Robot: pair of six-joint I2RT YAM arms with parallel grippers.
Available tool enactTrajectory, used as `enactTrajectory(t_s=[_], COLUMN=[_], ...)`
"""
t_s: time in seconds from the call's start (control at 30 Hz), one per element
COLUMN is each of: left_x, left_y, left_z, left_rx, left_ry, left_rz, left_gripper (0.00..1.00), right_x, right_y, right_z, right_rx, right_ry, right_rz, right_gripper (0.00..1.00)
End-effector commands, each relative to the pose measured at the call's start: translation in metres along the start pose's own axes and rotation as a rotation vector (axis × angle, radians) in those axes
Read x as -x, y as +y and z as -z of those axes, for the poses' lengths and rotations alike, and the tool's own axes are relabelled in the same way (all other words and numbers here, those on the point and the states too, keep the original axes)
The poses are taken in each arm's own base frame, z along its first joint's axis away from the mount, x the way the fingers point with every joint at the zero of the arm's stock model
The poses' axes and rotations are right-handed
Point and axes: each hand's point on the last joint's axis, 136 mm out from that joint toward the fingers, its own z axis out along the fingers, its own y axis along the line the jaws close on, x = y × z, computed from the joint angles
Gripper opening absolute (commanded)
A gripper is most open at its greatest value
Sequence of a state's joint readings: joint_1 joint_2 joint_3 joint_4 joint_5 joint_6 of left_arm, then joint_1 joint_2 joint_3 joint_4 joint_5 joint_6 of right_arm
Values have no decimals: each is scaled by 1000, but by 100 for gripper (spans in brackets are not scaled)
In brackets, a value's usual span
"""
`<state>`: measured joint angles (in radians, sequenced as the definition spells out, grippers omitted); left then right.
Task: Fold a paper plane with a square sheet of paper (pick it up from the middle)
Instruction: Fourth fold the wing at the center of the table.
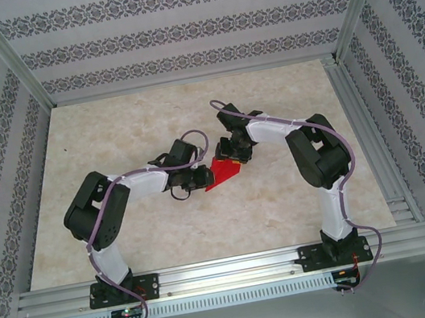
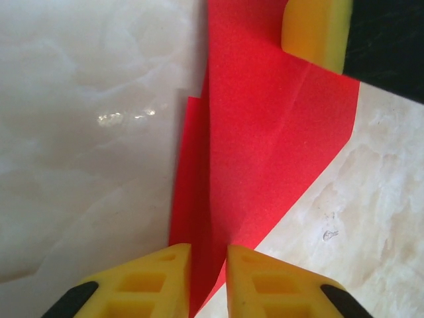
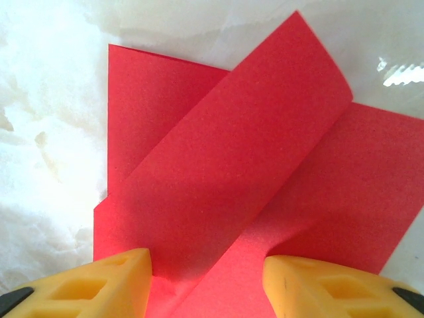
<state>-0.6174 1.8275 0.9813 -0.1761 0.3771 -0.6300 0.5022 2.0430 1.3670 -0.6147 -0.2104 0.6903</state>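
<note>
Red square sheet of paper (image 1: 224, 172) — partly folded, one flap lifted, lying mid-table (image 1: 168, 232) between both arms. Left pincer (image 2: 209, 281): yellow fingers (image 2: 149, 285) slightly apart around a raised fold at the sheet's edge. Right pincer (image 3: 207, 281): fingers apart, straddling the folded flap — grip cannot be told.

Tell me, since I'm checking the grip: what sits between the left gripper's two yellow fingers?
In the left wrist view, a folded edge of the red paper runs into the narrow gap of the left gripper, between its yellow fingers.
</note>
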Motion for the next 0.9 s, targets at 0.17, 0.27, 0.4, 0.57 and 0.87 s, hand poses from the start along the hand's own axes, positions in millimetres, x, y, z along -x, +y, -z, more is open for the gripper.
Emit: enactTrajectory(t_s=[0.17, 0.27, 0.4, 0.57, 0.87], left_x=[4, 1, -2, 4, 29], left_y=[-7, -6, 0, -11, -31], left_z=[0, -1, 0, 8, 36], left_rx=[-23, -18, 9, -33, -70], left_ry=[7, 18, 25, 8, -116], left_rz=[-19, -14, -4, -5, -42], left_gripper=[13, 13, 12, 21, 36], right_x=[-34, -34, -35, -35, -36], right_y=[-65, -65, -65, -67, -69], right_z=[-55, -55, -57, -57, -59], right_rx=[-213, -214, -216, -220, -226], right_ry=[100, 101, 104, 106, 108], right_rz=[-46, -46, -47, -47, -51], right_gripper=[52, 52, 52, 52, 52])
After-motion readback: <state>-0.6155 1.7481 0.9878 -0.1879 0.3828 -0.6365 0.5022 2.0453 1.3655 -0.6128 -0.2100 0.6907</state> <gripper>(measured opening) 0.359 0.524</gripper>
